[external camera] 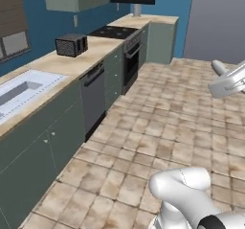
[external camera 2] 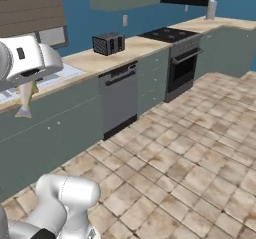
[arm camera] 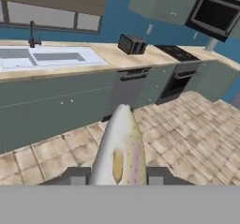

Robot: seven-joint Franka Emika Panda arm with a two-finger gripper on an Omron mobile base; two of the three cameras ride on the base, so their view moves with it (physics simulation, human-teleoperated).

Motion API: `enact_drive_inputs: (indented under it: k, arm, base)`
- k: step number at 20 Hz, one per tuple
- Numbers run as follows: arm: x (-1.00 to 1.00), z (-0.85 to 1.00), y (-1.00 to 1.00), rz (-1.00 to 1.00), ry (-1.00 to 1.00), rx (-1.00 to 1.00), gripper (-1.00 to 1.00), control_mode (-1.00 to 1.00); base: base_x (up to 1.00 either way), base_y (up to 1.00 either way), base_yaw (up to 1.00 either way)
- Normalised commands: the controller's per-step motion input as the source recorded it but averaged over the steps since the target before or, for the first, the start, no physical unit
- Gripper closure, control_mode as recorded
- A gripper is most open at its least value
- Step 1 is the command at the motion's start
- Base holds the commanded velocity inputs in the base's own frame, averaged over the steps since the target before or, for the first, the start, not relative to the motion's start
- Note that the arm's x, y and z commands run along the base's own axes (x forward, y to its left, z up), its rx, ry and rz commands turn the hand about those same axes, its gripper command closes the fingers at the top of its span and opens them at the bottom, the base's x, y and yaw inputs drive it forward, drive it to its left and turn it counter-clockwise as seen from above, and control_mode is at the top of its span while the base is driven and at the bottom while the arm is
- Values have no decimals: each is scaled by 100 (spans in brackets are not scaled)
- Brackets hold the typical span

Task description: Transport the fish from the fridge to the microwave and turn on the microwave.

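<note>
The gripper is clamping its two fingers on either side of the fish, which is held upright across the fingers, its head up and its tail hanging down below the hand. In the right base view the fish is hanging tail-down below the hand, in front of the counter near the sink. The microwave is sitting far off, high on the wall above the stove, ahead and to the hand's upper right, so the carry is likely heading that way and upward.
</note>
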Motion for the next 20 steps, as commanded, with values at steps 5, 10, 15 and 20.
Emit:
enact_drive_inputs:
  k: [5,10,15,20]
  arm:
    - [0,0,0,0,0,0,100,100]
    - [0,0,0,0,0,0,100,100]
    - [0,0,0,0,0,0,100,100]
    - [0,0,0,0,0,0,100,100]
  base:
    - [100,-55,-22]
    - [100,-55,-22]
    - [100,-57,-25]
    - [95,-52,-24]
